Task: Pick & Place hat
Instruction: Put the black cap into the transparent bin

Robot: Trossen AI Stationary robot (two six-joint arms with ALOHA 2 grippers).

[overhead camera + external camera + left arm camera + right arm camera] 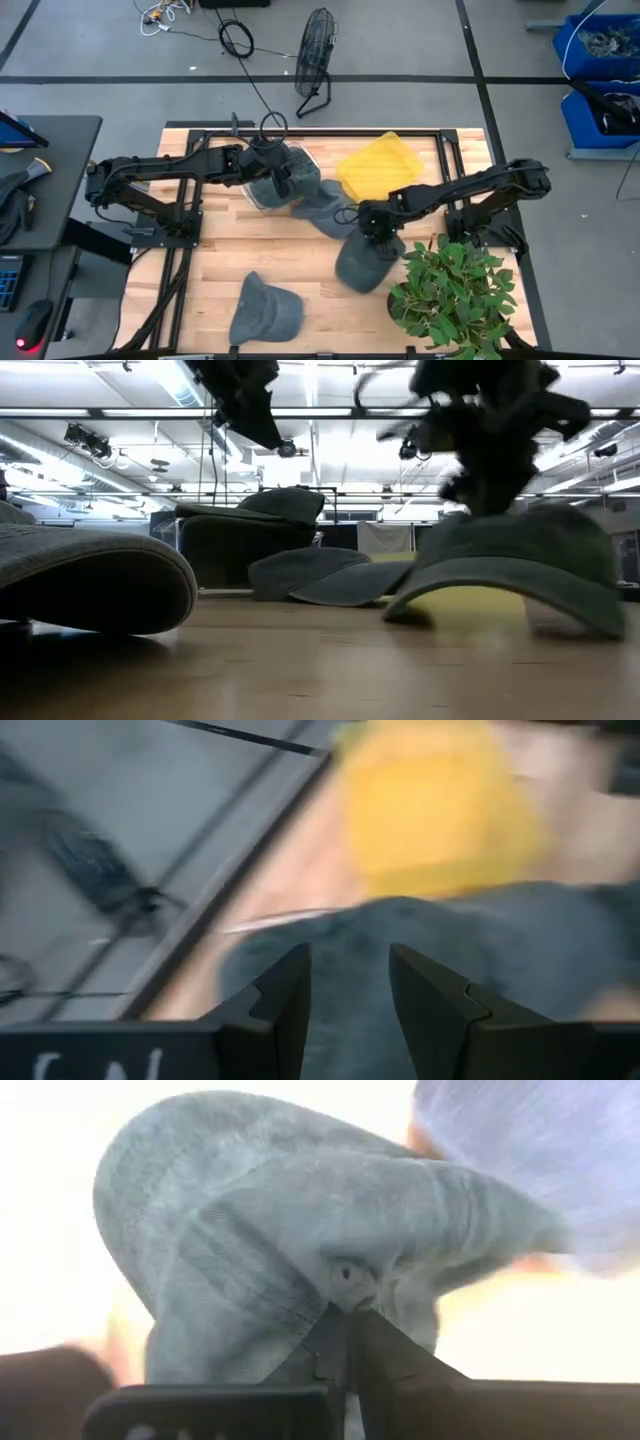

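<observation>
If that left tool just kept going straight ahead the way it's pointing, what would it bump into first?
Most likely the grey hat lying just beyond the open left tool; the yellow tray sits farther behind, though depth is unclear.

Right arm stretched from right side toward table middle, elbow bent, wrist angled down. Right gripper (370, 228) low over table, fingers (345, 1342) pinched together on grey cap (300, 1240), fabric bunched between tips. Left arm reaching in from left side, forearm level, wrist above table's far half. Left gripper (348, 995) pointing forward and down, fingers (285, 995) parted, gap between them clear, grey fabric (480, 945) just ahead of tips, not touched.
</observation>
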